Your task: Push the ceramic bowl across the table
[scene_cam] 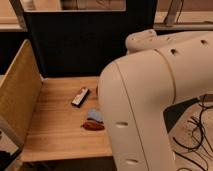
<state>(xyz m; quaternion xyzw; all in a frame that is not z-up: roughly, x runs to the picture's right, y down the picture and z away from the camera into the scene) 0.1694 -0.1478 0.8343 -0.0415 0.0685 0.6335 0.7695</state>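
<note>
The light wood table (52, 127) fills the left and middle of the camera view, with an upright side panel (17, 95) on its left. The ceramic bowl does not show; the right part of the tabletop is hidden behind my big white arm (155, 105). My gripper is not in view either, being somewhere beyond the arm's bulk. Only a small dark sliver (96, 90) shows at the arm's edge, and I cannot tell what it is.
A black-and-white rectangular bar (80, 96) lies near the table's middle. A flat red-orange piece with a blue patch (93, 122) lies closer to the front edge. A dark panel (85, 40) stands behind the table. Cables (197, 135) lie on the floor at right.
</note>
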